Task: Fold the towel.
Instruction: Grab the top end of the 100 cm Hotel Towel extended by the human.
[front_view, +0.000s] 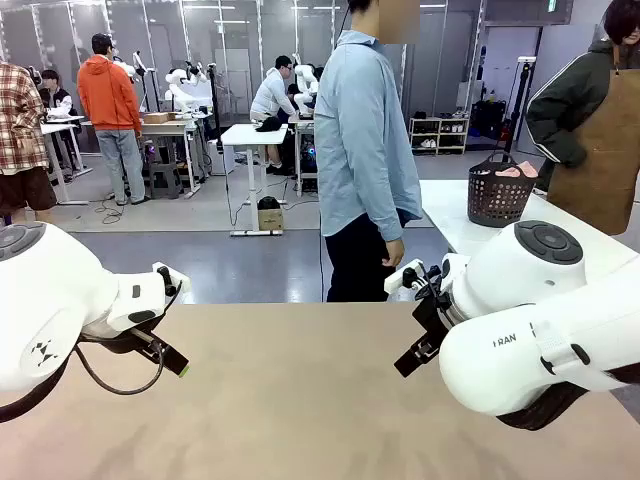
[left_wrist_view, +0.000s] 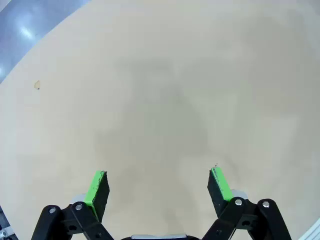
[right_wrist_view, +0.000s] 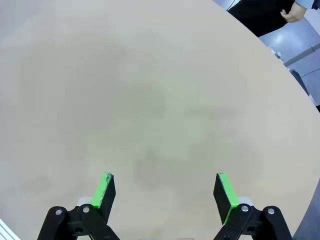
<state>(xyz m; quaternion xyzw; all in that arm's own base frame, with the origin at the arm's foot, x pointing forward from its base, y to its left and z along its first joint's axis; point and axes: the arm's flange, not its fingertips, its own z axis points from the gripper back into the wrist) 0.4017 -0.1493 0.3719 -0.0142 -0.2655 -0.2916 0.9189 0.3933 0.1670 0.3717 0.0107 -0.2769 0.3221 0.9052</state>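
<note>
The left gripper (left_wrist_view: 158, 174) and right gripper (right_wrist_view: 164, 176) are hovering wide open over the tan table (front_view: 300, 400). A person (front_view: 360, 150) is standing at its far edge. Pink cloth (front_view: 518, 171), perhaps the towel, is lying in a dark basket (front_view: 497, 205) on a neighbouring white table (front_view: 450, 215).

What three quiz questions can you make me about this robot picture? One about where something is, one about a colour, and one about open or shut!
1. Where does the dark basket stand?
A. on the brown table
B. on the white side table
C. on the floor

2. What colour are the pads on the left gripper?
A. red
B. green
C. blue

3. How do the left gripper's jaws stand?
A. wide open, holding nothing
B. shut tight
C. closed on a cup

Answers:
1 B: the front view shows the basket on the white top at the far right.
2 B: the left wrist view shows bright green strips on both black fingers.
3 A: the fingers stand far apart with bare tabletop between them.
</note>
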